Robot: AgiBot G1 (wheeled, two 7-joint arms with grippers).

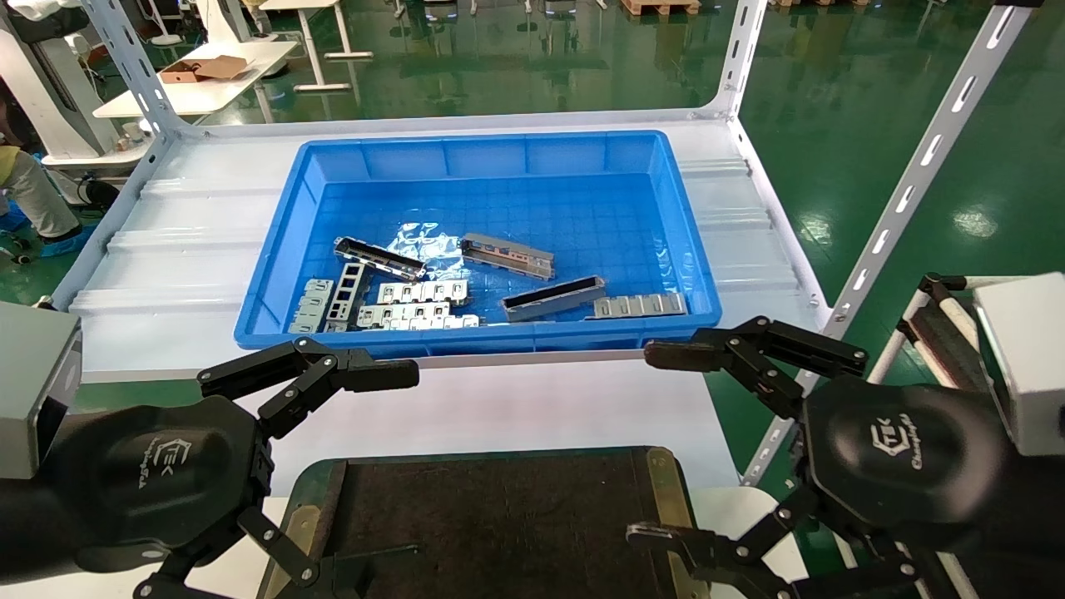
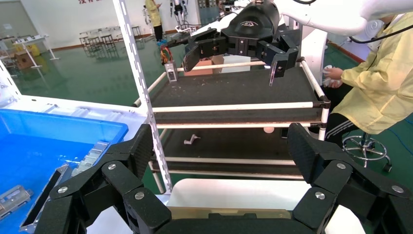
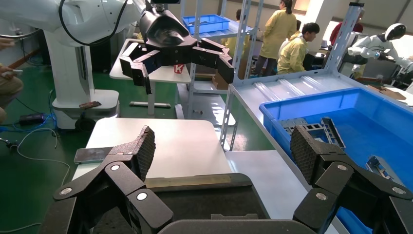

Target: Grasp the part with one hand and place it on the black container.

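Hovering wide open and empty either side of the black container, the left gripper and right gripper have yet to grasp; the part lies in the blue bin at 12 o'clock, so a forward reach seems next.

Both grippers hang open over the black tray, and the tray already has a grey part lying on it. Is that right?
Not quite. The head view shows the black tray bare; the part lies in the blue bin. The left gripper and right gripper are indeed open over the tray.
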